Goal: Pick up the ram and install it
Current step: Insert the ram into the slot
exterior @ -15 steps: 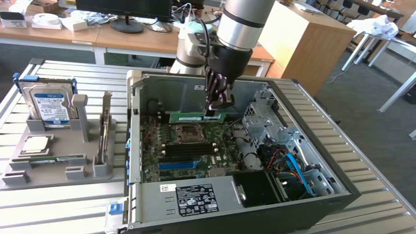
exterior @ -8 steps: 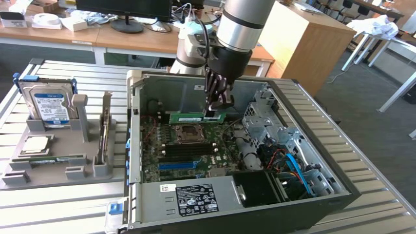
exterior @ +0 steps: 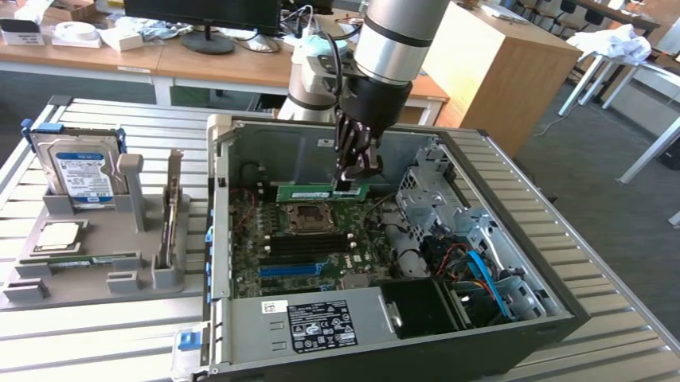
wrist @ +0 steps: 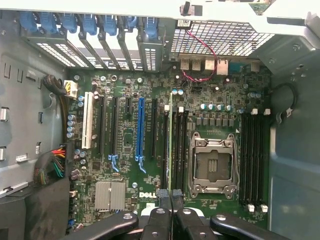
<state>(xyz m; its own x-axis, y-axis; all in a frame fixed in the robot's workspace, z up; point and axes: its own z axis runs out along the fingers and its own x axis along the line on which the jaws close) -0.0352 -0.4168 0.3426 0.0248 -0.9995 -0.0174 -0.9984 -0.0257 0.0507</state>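
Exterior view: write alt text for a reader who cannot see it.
The end effector is shut on the ram, a green stick held level above the motherboard inside an open computer case. On the exterior view's left, a grey holder carries a hard drive.

Pincer (exterior: 357, 177) grips the ram (exterior: 314, 192); it seems just above the motherboard (exterior: 302, 248).

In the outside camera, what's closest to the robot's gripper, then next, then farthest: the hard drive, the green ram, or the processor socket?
1. The ram: held in the gripper.
2. The processor socket: just below the ram.
3. The hard drive: far off at the exterior view's left, on the grey holder.
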